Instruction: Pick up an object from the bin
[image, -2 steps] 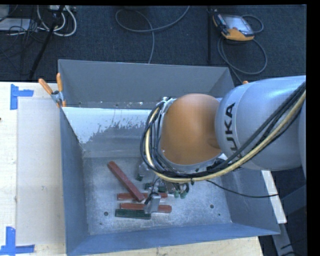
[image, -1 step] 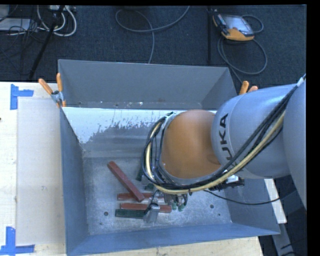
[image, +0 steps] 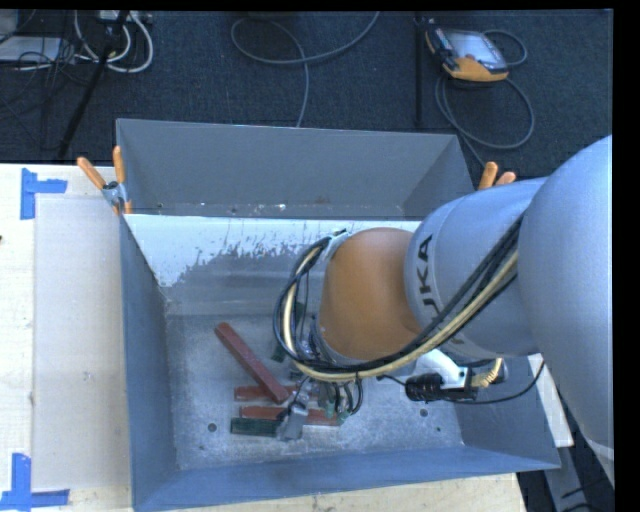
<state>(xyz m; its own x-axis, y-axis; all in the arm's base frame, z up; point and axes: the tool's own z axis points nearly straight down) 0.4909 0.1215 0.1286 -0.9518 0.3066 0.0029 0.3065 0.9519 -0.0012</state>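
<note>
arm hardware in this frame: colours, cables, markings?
Arm: fat rounded silver-grey links with black lettering, "KA" readable. A smooth orange dome cover sits at the wrist. Black and yellowish cables loop around the cover and run back along the arm. Small grey metal gripper below it.

Field notes, remote station: I see a dark, carpet-like floor (image: 200, 85) along the far side. Thin black cables (image: 305, 90) loop loosely across it. At far left lies a tangle of pale and dark leads (image: 122, 40). At far right lies an orange-and-black handheld unit (image: 468, 52), pale screen up, its cord curling beside it.
</note>
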